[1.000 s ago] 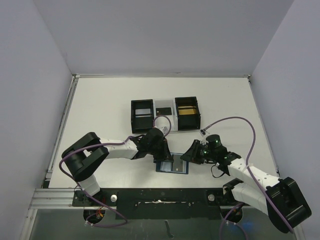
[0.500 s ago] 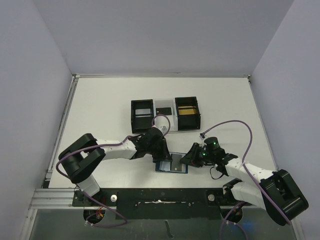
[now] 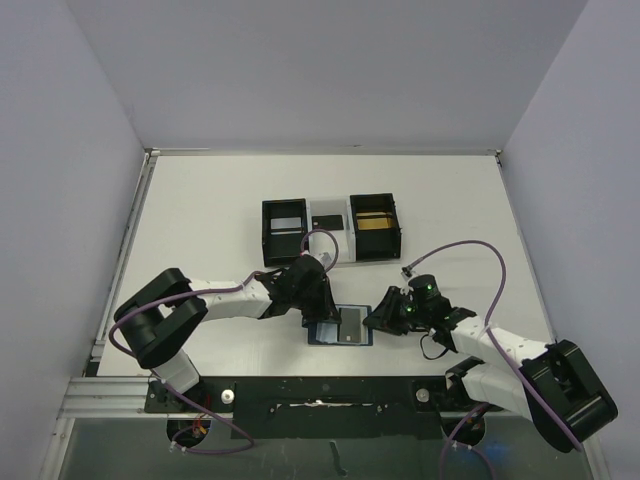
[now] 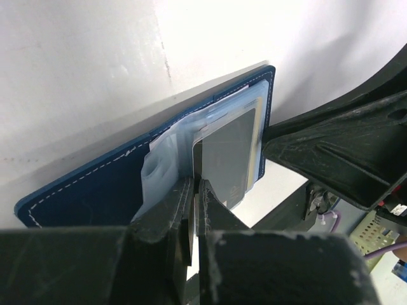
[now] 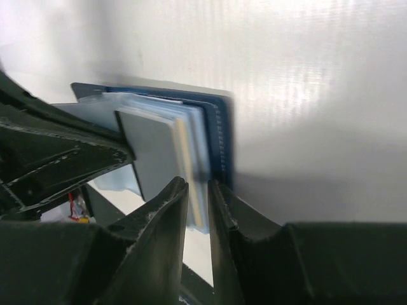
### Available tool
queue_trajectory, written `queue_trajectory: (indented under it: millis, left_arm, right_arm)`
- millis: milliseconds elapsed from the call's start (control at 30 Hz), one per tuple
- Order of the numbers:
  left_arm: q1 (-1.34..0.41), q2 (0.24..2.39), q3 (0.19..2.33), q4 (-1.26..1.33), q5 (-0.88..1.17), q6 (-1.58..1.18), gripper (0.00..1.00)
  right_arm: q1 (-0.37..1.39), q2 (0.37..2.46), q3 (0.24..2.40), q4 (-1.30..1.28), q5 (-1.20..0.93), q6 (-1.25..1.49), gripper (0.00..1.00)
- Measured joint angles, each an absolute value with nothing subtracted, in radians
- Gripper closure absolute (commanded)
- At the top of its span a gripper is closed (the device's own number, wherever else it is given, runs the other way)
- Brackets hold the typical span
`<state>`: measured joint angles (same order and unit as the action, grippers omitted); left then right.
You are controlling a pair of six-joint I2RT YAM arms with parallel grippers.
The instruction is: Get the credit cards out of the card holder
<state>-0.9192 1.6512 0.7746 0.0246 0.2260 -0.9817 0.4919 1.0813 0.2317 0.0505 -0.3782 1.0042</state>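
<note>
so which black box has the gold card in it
The right-hand box, holding the gold card; the left-hand box holds a pale card instead.

Pairs white link shells with bulky black joint housings on both the left arm (image 3: 225, 295) and the right arm (image 3: 505, 352). Trails a purple cable (image 3: 460, 247) in loops along each. Ends in matte black, scuffed fingers (image 4: 166, 213).
</note>
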Motion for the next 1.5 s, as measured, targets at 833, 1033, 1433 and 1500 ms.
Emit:
queue_trajectory:
  millis: [833, 1033, 1433, 1500]
  left_arm:
    - [-0.916, 1.645, 0.775, 0.002, 0.215, -0.971, 1.00]
    - [-0.910, 1.645, 0.767, 0.004, 0.216, -0.971, 0.96]
    - [-0.867, 1.621, 0.640, 0.185, 0.304, -1.068, 0.88]
    - [-0.862, 1.620, 0.624, 0.208, 0.318, -1.083, 0.88]
  right_arm:
    - [0.513, 1.168, 0.290, 0.121, -0.477, 0.987, 0.67]
    - [0.517, 1.243, 0.290, 0.190, -0.498, 1.013, 0.68]
    - [0.519, 1.256, 0.290, 0.201, -0.484, 1.030, 0.69]
    - [0.519, 1.260, 0.290, 0.205, -0.484, 1.031, 0.69]
